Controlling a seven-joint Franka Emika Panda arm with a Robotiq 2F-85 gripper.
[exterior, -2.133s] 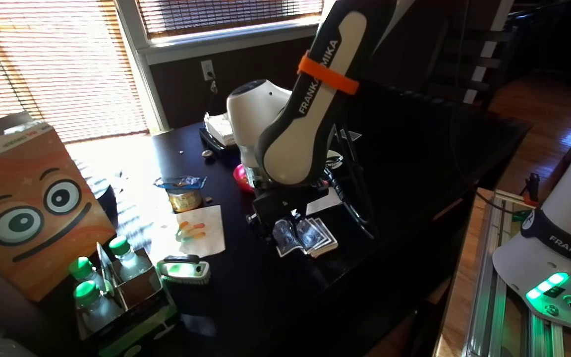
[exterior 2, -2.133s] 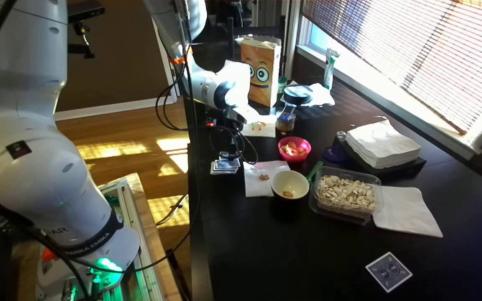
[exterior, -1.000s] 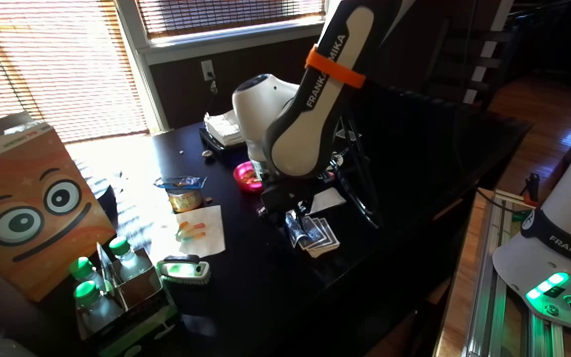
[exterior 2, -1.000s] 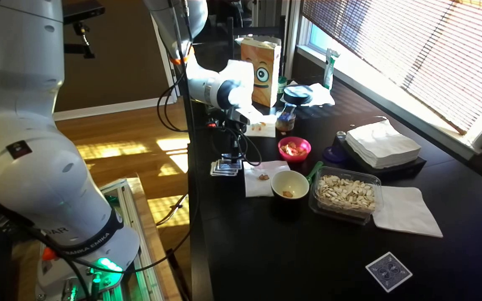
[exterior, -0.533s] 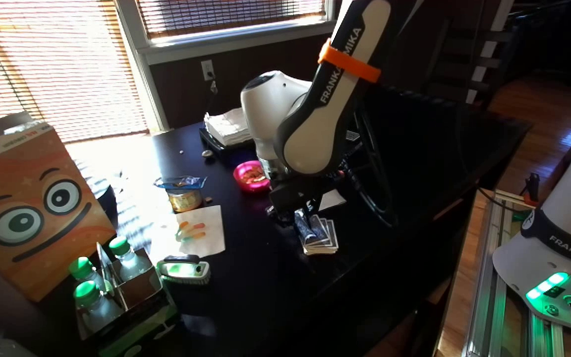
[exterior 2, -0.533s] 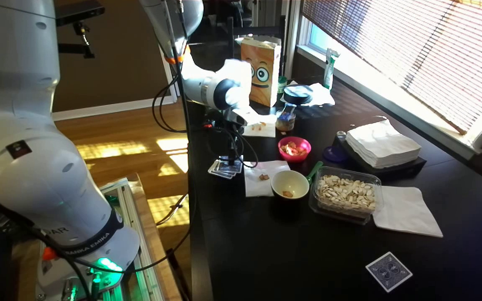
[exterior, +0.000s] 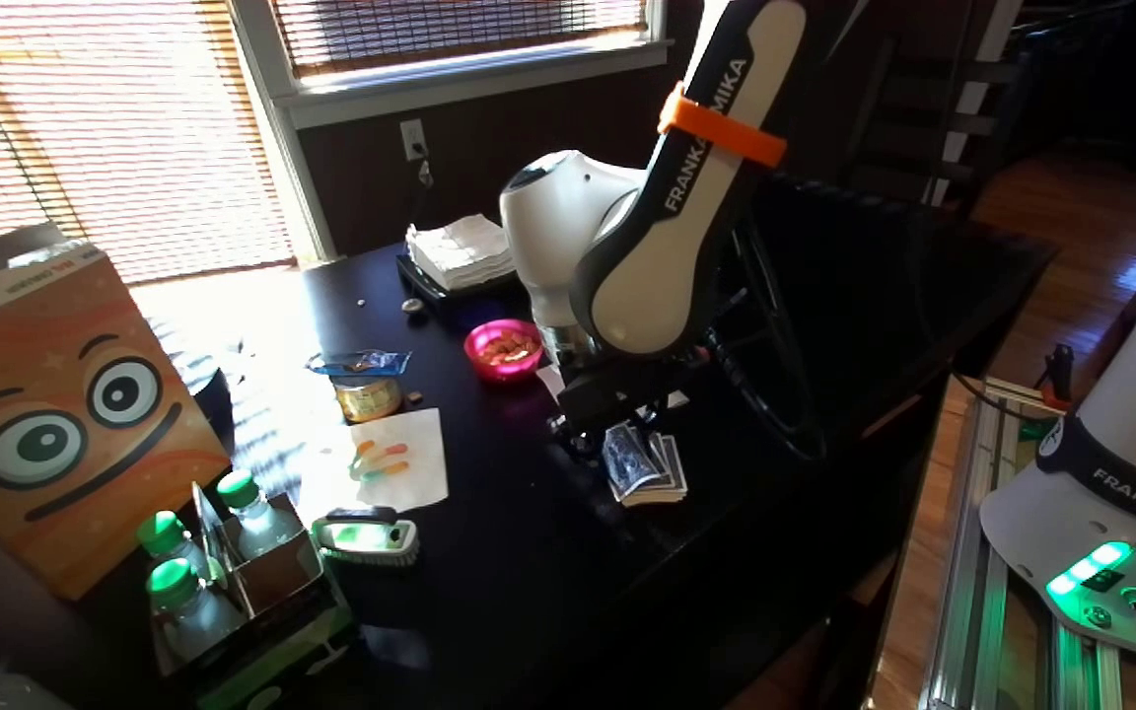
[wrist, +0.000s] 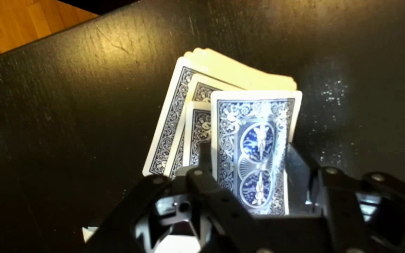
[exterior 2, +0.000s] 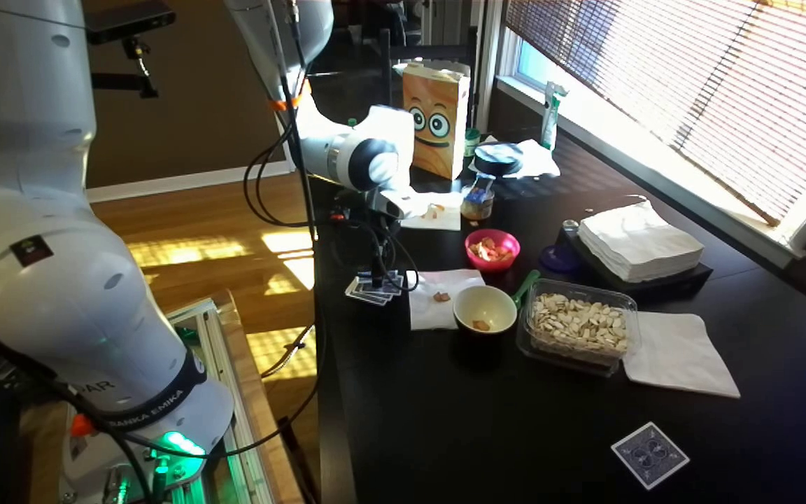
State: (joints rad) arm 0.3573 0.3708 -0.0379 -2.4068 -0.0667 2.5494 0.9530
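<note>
A blue-backed playing card (wrist: 251, 116) stands bowed between the two fingers of my gripper (wrist: 248, 154), one finger at each long edge. It also shows in an exterior view (exterior: 630, 461). It lies over a fanned stack of playing cards (wrist: 172, 123), which shows its backs and pale edges. The stack also shows in both exterior views (exterior: 665, 491) (exterior 2: 369, 295), near the table's edge. In the exterior views the gripper (exterior 2: 378, 278) points down right over the stack; its fingertips are partly hidden there. Whether the held card touches the stack below, I cannot tell.
Near the gripper are a pink bowl (exterior 2: 492, 250) of brown pieces, a napkin (exterior 2: 422, 315) and a white bowl (exterior 2: 485, 310). A clear container of seeds (exterior 2: 578, 325), napkin stack (exterior 2: 641, 238), brush (exterior: 368, 537), bottle carrier (exterior: 267, 582) and orange box (exterior: 65, 414) stand farther off.
My gripper has moved with the held card from the stack's side to more squarely over it. The top cards of the stack have shifted and turned; the card stays bowed.
</note>
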